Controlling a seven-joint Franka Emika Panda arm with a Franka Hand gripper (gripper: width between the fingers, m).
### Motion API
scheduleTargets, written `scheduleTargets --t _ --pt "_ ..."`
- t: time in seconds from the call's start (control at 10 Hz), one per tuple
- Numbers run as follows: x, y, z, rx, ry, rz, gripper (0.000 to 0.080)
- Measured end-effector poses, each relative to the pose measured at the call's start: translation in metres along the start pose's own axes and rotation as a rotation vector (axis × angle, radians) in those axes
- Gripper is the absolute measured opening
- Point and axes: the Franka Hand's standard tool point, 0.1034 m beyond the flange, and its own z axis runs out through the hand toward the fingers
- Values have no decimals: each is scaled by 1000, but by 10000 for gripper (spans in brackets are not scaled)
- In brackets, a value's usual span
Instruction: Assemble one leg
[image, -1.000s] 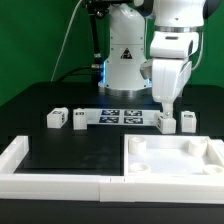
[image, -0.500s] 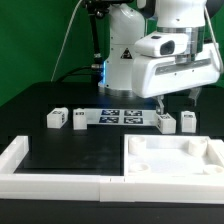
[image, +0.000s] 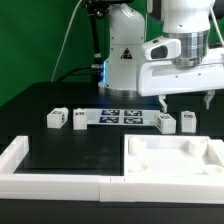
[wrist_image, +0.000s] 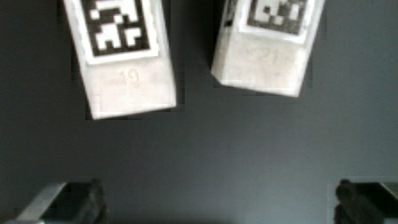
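Four small white legs with tags stand in a row on the black table: two at the exterior view's left (image: 55, 119) (image: 77, 120) and two at its right (image: 167, 122) (image: 187, 121). My gripper (image: 185, 104) hovers open and empty near the right pair. The wrist view shows those two legs (wrist_image: 125, 60) (wrist_image: 267, 48) lying apart from each other. They are beyond my gripper (wrist_image: 222, 205), whose dark fingertips (wrist_image: 71, 200) stand wide apart with only bare table between them.
The marker board (image: 122, 116) lies between the two pairs of legs. A large white square panel with a raised rim (image: 175, 165) lies at the front right. Long white border rails (image: 20, 160) run along the front and left. The robot base (image: 122, 60) stands behind.
The wrist has turned, so the fingers now stand spread side by side across the exterior view. The hand has shifted a little right and down near the right pair of legs.
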Motion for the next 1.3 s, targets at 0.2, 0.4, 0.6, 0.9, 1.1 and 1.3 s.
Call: scheduleTargets --t 0.2,0.4,0.6,0.9,1.1,1.3 --pt "-3 0 1 0 -28 1 649" --pt "-12 -9 4 2 -281 41 649" --pt "-25 -21 13 -8 -508 82 649" --pt "-33 -27 22 4 -778 74 649" --pt "-38 -29 29 17 -980 62 649" --pt "-36 -31 35 16 -956 62 649"
